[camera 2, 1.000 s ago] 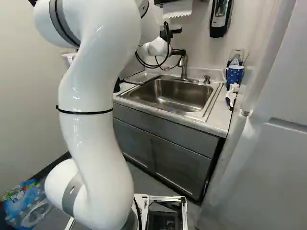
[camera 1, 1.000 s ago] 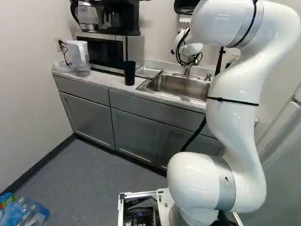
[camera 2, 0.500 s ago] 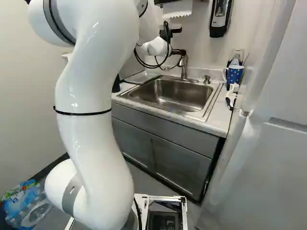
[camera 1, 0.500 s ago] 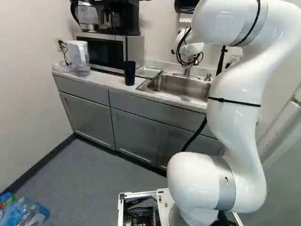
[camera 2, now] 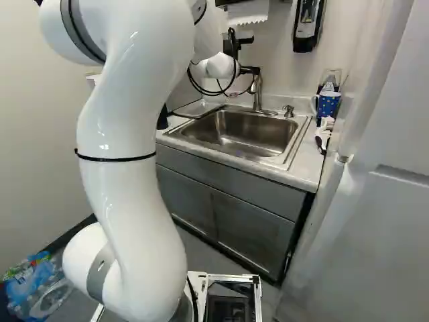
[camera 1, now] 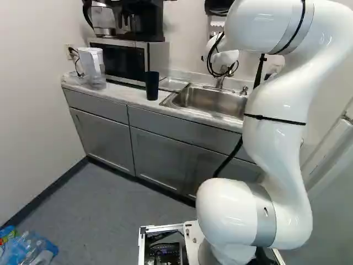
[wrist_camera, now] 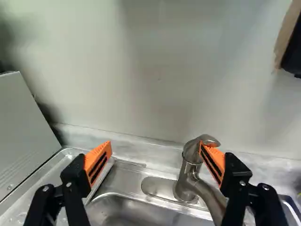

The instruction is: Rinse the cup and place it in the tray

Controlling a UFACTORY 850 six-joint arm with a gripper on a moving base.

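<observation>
Change: over the last second the arm (camera 2: 127, 161) has shifted slightly against its foot joint; in the latest half second, next to nothing. Base has not moved. Cup (camera 1: 152, 85) has not shifted on the counter (camera 1: 124, 95). Reading: a small positioning move at the tap (wrist_camera: 190, 169), cup not in hand; I infer the water is the step in hand.

Jaws: wide apart, nothing held. One orange pad (wrist_camera: 214, 161) overlaps the tap's lever (wrist_camera: 208, 140) in the wrist view; contact cannot be told.

Layout, clock centred on sink (camera 1: 212, 101), left base view: cup at 9, upright; tray (camera 1: 174, 84), if that is the one meant, at 10; tap at 12. Rinsed or not: cannot tell.

View differences: right base view adds a blue mug (camera 2: 327, 105) at the sink's 2 o'clock, hidden in the left base view; there the cup is mostly behind the arm. Only the wrist view gives the spread of the gripper (wrist_camera: 156, 145). No stream visible in right base view. Risk, judged: a pad slipping off the lever.
</observation>
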